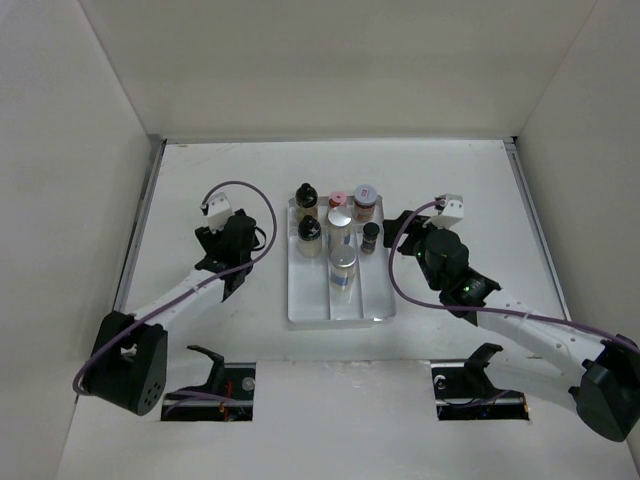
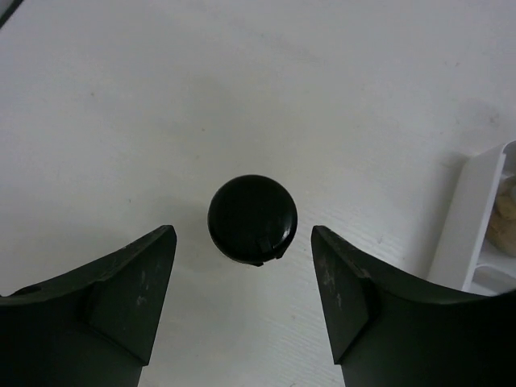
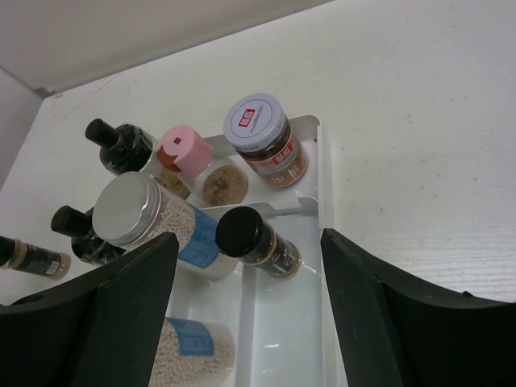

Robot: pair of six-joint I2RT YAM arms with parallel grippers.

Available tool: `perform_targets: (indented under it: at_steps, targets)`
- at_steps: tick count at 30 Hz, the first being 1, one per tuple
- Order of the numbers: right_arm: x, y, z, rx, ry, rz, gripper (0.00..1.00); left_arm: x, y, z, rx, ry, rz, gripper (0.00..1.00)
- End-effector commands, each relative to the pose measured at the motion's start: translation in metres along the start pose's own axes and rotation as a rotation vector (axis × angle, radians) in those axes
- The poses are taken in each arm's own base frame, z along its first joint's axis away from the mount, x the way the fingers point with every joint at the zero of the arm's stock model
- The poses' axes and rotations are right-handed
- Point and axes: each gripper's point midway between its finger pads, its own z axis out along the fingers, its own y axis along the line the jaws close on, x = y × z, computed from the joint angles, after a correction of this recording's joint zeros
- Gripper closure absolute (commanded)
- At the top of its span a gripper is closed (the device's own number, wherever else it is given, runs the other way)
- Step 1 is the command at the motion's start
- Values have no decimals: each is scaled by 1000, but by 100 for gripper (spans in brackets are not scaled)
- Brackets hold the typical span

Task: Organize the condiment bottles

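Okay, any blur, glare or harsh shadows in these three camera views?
Top external: soft even light, white tray clear, no glare. Left wrist: black cap sharp, faint shadow beside it. Right wrist: silver lid mildly bright, pink cap sharp.

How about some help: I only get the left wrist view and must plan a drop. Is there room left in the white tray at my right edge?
Observer: Yes. The top external view shows the near half of the white tray's left compartment bare.
Operator: How many bottles are in it?
Observer: Seven, from a black-capped bottle at the far left to a silver-lidded cylinder nearest the arm bases.
Operator: Where is the right arm?
Observer: The right gripper is open, holding nothing, by the tray's right edge.
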Motion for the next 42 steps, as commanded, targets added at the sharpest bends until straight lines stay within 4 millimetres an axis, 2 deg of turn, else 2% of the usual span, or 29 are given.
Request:
perform_targets:
  at_steps: [1,4,7,9,11,13,19,23,25,28,32,38,42]
  targets:
    - [-11,7,1,-29,-39,19,21,-25,-17,7,34,-53,-78,35]
    - [-9,8,1,-28,-35,15,21,-23,-17,15,24,-57,-84,44]
    - [-10,8,1,-29,-36,16,21,-24,-18,20,26,-69,-98,61]
    - [-10,8,1,-29,-36,15,22,-23,-22,17,47,-84,-107,69]
    - [-10,8,1,-29,-37,15,22,-27,-30,5,88,-100,-110,72]
    - [-8,7,2,-27,-34,13,22,-30,-38,-11,134,-112,-104,73]
    - [-6,7,3,-25,-29,10,21,-21,-76,-83,343,-115,-61,74]
    - [-3,7,6,-20,-19,4,21,-15,-102,-119,444,-118,-47,74]
    - [-2,7,6,-20,-18,4,21,-6,-118,-133,498,-97,-46,74]
    - [-2,7,6,-20,-18,4,21,14,-135,-141,519,-68,-3,74]
    - [-2,7,6,-20,-18,4,21,38,-150,-139,513,-49,60,73]
    - [-1,7,7,-19,-15,2,21,70,-158,-134,488,-37,134,72]
    - [0,7,7,-18,-13,1,21,77,-160,-135,481,-42,143,57]
